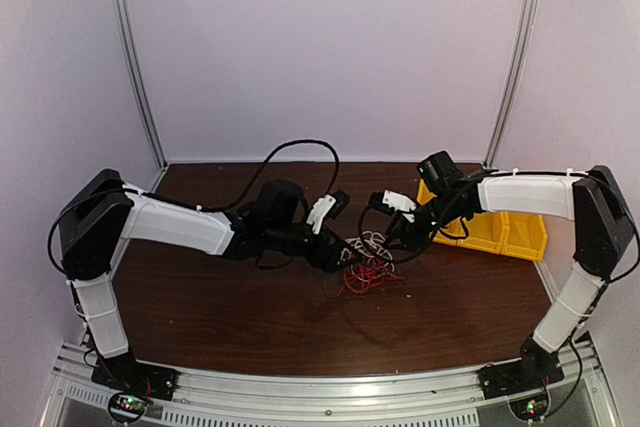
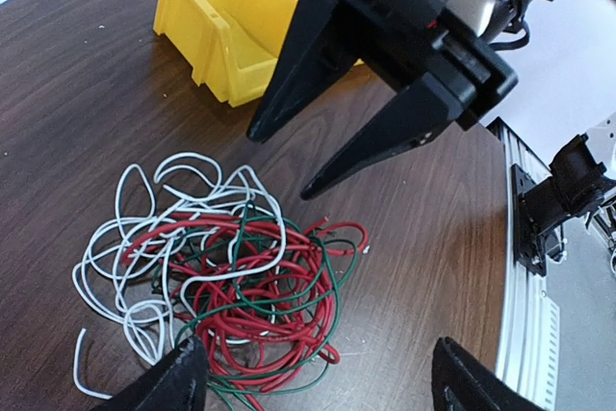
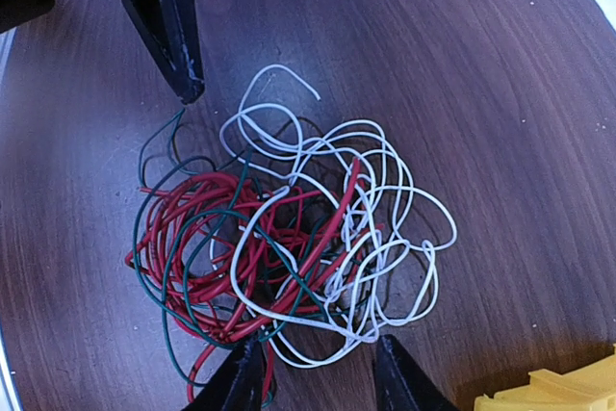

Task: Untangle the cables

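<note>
The cables [image 1: 368, 273] lie in one tangled heap at the table's middle. White loops [image 3: 385, 199] are on one side. Red coils [image 3: 183, 228] and a thin dark green wire [image 3: 164, 151] are on the other, all interwoven. My left gripper [image 2: 322, 387] hangs low over the red and green side [image 2: 260, 305], its jaws wide open and one fingertip [image 2: 178, 382] at the heap's edge. My right gripper [image 3: 318, 372] stands partly open at the heap's white side. White strands run between its tips, and the left tip is above red and green wire. From above, both grippers [image 1: 345, 250] [image 1: 388, 245] meet over the heap.
A yellow bin [image 1: 490, 232] stands on the table at the right, close behind my right gripper, and shows too in the left wrist view [image 2: 221, 16]. The table's right edge and the metal rail [image 2: 525, 267] lie beyond the heap.
</note>
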Motion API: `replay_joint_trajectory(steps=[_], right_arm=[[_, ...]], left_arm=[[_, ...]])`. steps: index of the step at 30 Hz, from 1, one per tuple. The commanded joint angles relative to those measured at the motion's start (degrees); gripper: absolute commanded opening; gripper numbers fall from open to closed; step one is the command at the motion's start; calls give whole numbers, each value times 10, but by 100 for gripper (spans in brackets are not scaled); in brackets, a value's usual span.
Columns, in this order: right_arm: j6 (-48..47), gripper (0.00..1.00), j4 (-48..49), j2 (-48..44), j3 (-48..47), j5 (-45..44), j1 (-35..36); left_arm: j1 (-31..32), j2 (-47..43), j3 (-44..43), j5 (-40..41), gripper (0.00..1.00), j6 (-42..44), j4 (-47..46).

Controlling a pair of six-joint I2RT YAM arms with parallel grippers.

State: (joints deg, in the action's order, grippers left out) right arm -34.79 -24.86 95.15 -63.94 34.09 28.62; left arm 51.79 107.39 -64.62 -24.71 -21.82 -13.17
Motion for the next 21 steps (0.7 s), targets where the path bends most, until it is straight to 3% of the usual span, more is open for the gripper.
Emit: replay_joint_trajectory(steps=[1, 21], right_arm=[[-24, 41, -20, 35, -25, 31, -3], [-38, 37, 14, 76, -32, 11, -5]], left_arm=[[-3, -10, 28, -4, 81, -37, -69], [-12, -35, 66, 11, 81, -43, -76]])
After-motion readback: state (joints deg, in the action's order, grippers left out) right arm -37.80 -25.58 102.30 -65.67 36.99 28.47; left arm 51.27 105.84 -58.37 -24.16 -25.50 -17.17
